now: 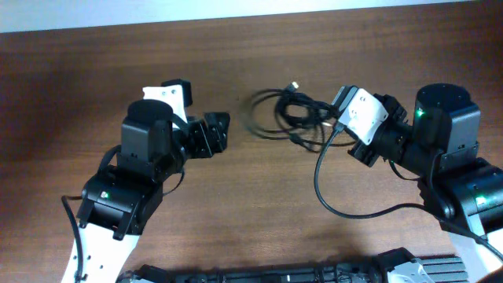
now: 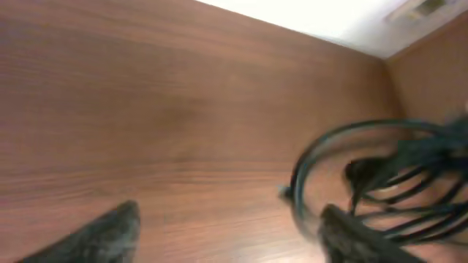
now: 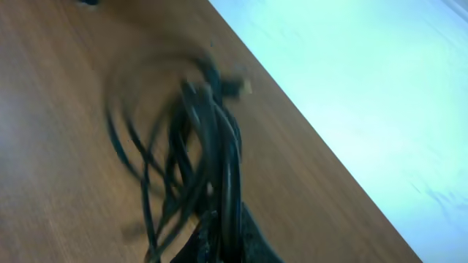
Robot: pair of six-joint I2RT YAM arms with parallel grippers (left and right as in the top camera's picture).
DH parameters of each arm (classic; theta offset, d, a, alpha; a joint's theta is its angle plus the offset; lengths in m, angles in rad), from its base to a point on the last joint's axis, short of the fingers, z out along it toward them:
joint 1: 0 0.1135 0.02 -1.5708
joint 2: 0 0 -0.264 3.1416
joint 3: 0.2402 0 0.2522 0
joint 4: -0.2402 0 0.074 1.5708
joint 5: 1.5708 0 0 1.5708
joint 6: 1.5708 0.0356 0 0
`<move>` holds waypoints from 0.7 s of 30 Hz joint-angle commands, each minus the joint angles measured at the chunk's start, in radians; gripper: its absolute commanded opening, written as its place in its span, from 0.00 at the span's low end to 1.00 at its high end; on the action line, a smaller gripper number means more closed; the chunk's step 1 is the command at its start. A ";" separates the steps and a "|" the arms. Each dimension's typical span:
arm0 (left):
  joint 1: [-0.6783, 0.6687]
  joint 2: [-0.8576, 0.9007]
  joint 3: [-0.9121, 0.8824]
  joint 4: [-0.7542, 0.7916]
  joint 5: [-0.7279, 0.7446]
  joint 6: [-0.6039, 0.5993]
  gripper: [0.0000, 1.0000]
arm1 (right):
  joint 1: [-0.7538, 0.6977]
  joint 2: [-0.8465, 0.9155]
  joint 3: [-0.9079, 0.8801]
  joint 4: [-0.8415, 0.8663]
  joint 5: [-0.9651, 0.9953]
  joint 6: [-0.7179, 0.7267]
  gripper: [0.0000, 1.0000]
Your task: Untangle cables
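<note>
1. The cables (image 1: 289, 112) hung bunched above the table (image 1: 236, 204), between the two claws, with their loops stretched mostly left to right.
2. The right claw (image 1: 336, 118) was pressed together, pinching the right end of the cables.
3. The left claw (image 1: 218, 132) was spread and empty, just left of the loose loop, which was probably its next target.

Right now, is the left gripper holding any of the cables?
No: the left gripper has its jaws wide apart over bare wood, and the cables hang loose beside one fingertip.
</note>
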 commanded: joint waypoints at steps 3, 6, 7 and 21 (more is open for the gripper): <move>0.003 -0.017 0.017 0.014 0.177 0.567 0.99 | -0.006 -0.013 0.003 0.004 -0.002 -0.005 0.04; 0.003 -0.017 0.017 0.038 0.362 0.792 0.99 | -0.006 -0.013 0.003 -0.003 -0.091 -0.054 0.04; 0.003 -0.017 0.016 0.038 0.414 0.851 0.99 | -0.006 -0.013 0.003 -0.003 -0.117 -0.064 0.04; 0.003 0.018 0.016 0.008 0.531 1.014 0.99 | -0.006 -0.043 0.003 0.051 -0.303 -0.080 0.04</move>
